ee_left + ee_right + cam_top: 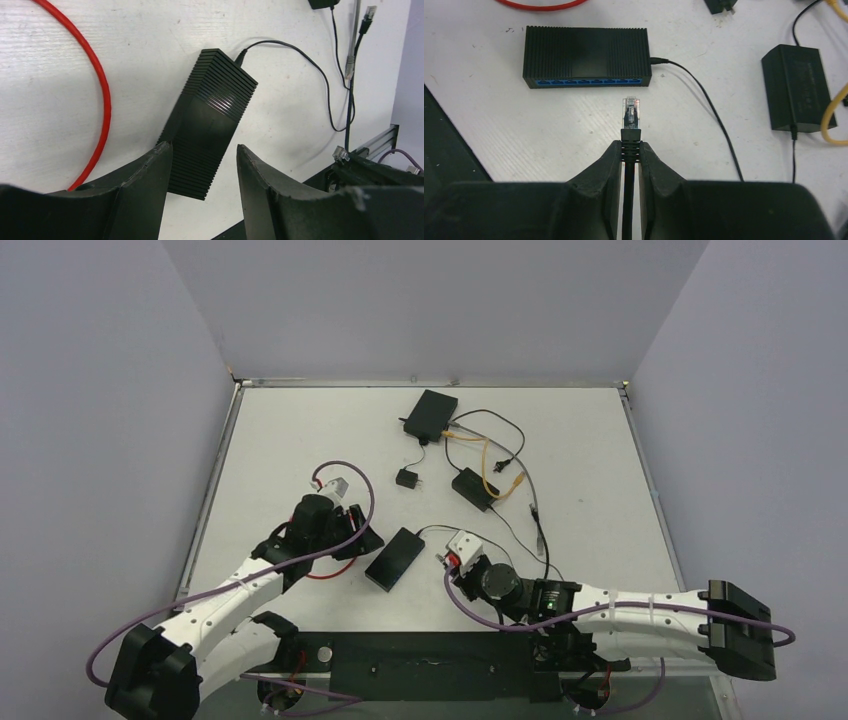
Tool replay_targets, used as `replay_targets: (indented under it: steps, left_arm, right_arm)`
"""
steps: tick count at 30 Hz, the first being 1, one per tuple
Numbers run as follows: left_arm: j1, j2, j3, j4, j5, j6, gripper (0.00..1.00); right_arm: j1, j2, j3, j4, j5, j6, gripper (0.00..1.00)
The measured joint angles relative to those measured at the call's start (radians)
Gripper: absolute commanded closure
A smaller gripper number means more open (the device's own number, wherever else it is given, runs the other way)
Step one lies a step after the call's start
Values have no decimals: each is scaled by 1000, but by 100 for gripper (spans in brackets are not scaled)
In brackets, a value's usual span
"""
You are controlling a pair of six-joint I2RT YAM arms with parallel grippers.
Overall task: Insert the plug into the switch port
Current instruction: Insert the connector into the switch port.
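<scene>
The switch [395, 558] is a ribbed black box lying flat on the white table between the two arms. Its row of blue ports [586, 81] faces my right gripper [630, 145]. That gripper is shut on the black boot of a cable, and the clear plug [631, 112] sticks out ahead of the fingertips. The plug points at the ports, a short gap away and near the right end of the row. My left gripper [205, 150] is open at the switch's [210, 120] other side. Its left finger [150, 175] overlaps the box's edge; contact cannot be told.
A red cable loop [102, 90] lies beside the left gripper. A black power adapter [799, 87] with a yellow cable [831, 117] sits right of the switch. Another black box [430, 415] and a small plug adapter [406, 478] lie farther back. The black base rail [430, 665] runs along the near edge.
</scene>
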Motion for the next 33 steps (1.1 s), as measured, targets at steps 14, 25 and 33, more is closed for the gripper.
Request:
replay_targets:
  steps: [14, 25, 33]
  left_arm:
    - [2, 109, -65, 44, 0, -19, 52]
    - [2, 114, -142, 122, 82, -32, 52]
    - [2, 114, -187, 191, 138, -57, 52]
  right_arm:
    - [39, 316, -1, 253, -89, 92, 100]
    - [66, 478, 54, 292, -115, 98, 100]
    - [79, 527, 117, 278, -125, 93, 100]
